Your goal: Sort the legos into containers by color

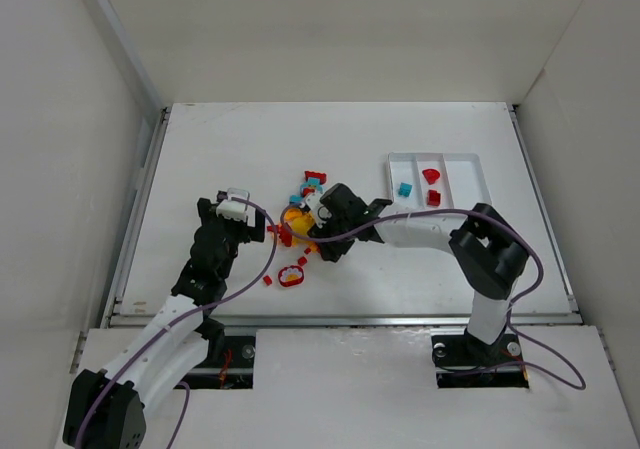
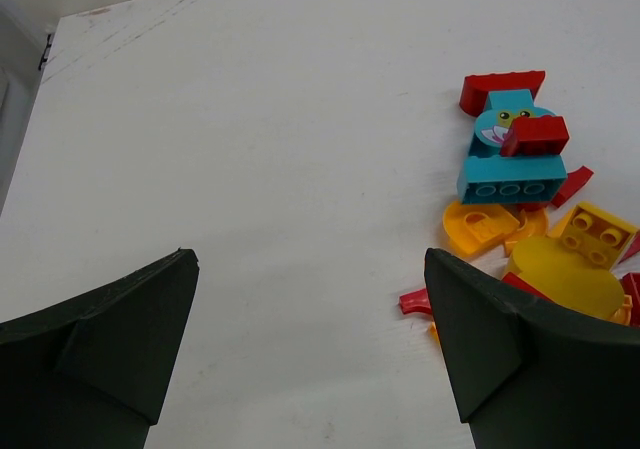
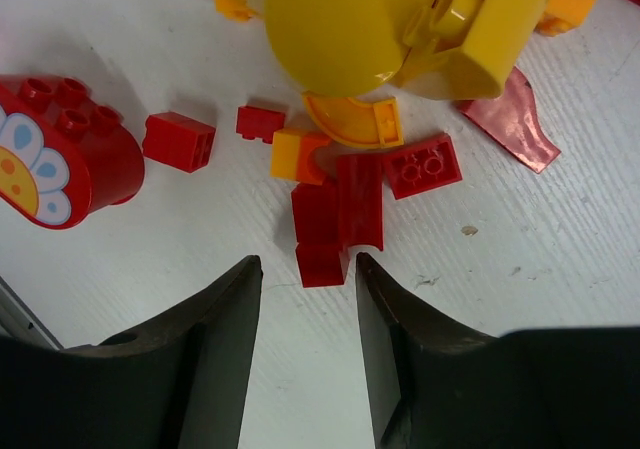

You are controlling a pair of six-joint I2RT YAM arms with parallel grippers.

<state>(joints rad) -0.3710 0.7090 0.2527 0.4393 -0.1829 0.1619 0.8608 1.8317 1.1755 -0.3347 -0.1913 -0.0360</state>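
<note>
Red, orange, yellow and teal legos [image 1: 296, 219] lie heaped at mid-table, with a few red strays nearer the arms. They are well apart from the white tray [image 1: 462, 177] at the far right. Its left compartment holds one teal piece [image 1: 404, 189] and its middle one two red pieces [image 1: 432, 177].

The right gripper [image 3: 308, 261] is down in the heap, jaws narrowed around a small dark red brick [image 3: 322, 266]. Bare table shows beside one finger, so whether the brick is pinched cannot be told. A red arched brick [image 3: 360, 201], an orange bit [image 3: 295, 157] and a two-stud red plate [image 3: 425, 166] crowd it. A flower-printed red block [image 3: 60, 159] lies off to one side.

The left gripper [image 2: 310, 259] is spread wide over bare table beside the heap, holding nothing. One of its fingers [image 2: 520, 359] covers part of a yellow piece. From above, the right wrist hides the heap's right side. In the right wrist view the yellow dome [image 3: 340, 24] is cut off by the frame edge.
</note>
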